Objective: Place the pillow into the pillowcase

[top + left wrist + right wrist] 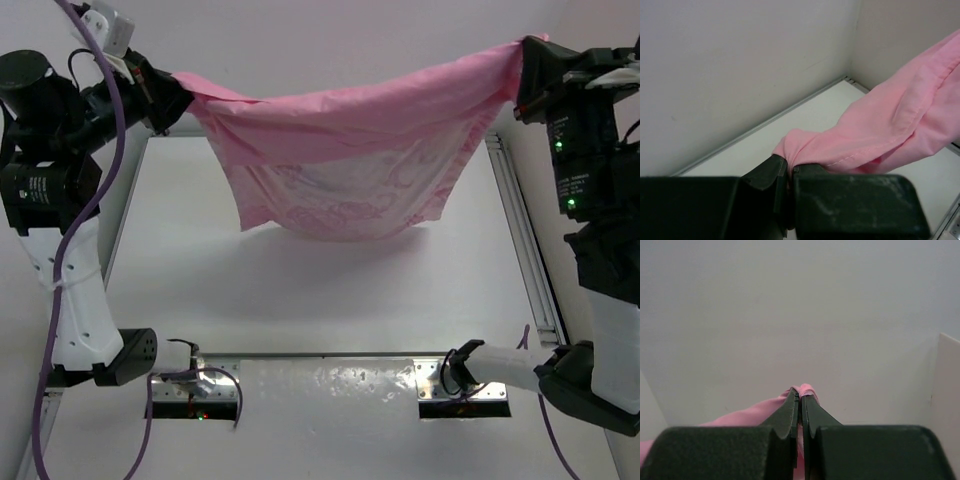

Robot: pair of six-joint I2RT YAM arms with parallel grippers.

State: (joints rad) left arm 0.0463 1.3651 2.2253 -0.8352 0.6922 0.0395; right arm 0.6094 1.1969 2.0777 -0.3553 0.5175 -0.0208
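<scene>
Jaws of left gripper (pixel 178 100) and right gripper (pixel 520 72) are clamped shut on opposite top corners of the pillowcase (pixel 350 150), which is slung above the desk's (pixel 300 300) far edge in the top view. The pillow cannot be identified. Left wrist view: bunched hem leaves the tips rightward. Right wrist view: a long stretch of cloth runs to the left edge. Apply tension evenly; avoid tugging the right corner.

Bright, even, diffuse light filled the overhead view, bleaching the white table (pixel 330 300) and leaving almost no shadows. Speckled glare sat on the metal rail (pixel 330 365) by the arm bases. Just beyond the left gripper (pixel 788 167) the pillowcase (pixel 880 130) was crisp, its folds softly shaded. Beyond the right gripper (pixel 800 401) the wall (pixel 790 315) looked dimmer and grey. The dark finger bodies nearest each lens were slightly soft.
</scene>
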